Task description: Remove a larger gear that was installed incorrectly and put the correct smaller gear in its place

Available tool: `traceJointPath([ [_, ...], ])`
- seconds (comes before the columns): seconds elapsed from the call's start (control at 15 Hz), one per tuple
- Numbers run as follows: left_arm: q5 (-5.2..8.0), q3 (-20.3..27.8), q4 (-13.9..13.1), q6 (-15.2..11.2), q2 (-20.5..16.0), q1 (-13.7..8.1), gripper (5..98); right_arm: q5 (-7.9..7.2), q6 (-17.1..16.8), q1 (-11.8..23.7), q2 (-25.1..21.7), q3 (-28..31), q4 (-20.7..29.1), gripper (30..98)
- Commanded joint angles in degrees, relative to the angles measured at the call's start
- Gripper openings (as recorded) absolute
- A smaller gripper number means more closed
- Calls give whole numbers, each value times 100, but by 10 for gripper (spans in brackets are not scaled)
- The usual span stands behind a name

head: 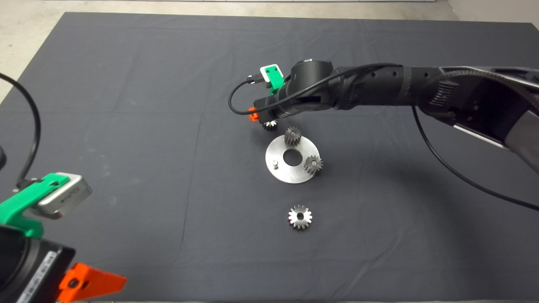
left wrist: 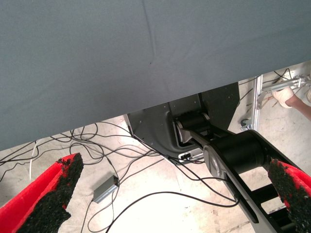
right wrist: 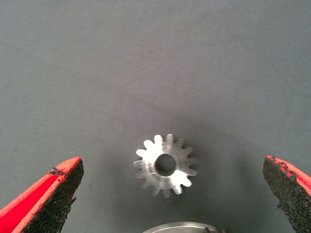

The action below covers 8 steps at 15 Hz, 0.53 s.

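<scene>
The larger gear (head: pixel 300 217), bright silver with broad flared teeth, lies flat on the mat in front of the round steel plate (head: pixel 282 173). The plate carries two small dark gears (head: pixel 292 136) (head: pixel 313 164) and one bare peg (head: pixel 274 163). The smaller gear (head: pixel 270 124) lies on the mat just off the plate's far left rim. My right gripper (head: pixel 263 120) hovers over it, open. In the right wrist view the gear (right wrist: pixel 165 165) lies flat between the spread fingers (right wrist: pixel 58 191), untouched, with the plate's rim (right wrist: pixel 180 227) beside it. My left gripper (head: pixel 84 284) waits open at the lower left.
The dark mat (head: pixel 126 126) covers the table. The left wrist view shows the mat's edge (left wrist: pixel 121 58), the floor with cables (left wrist: pixel 146 194), the robot's base (left wrist: pixel 194 126) and part of a person (left wrist: pixel 291 99).
</scene>
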Motion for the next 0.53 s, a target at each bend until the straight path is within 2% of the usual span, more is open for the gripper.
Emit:
traceJointPath([
  [0.0, -29, 68, -91, -20, 3, -12, 976, 203, 0, 73, 32, -25, 97, 979],
  [0.07, -29, 68, -91, -20, 3, -12, 976, 302, -15, 34, 32, -85, 97, 979],
  [0.27, -29, 68, -91, -15, 3, -12, 976, 478, -41, -37, 32, -141, 89, 978],
  [0.47, -29, 76, -91, -20, 3, -12, 976, 517, -67, -134, 67, -159, 80, 978],
])
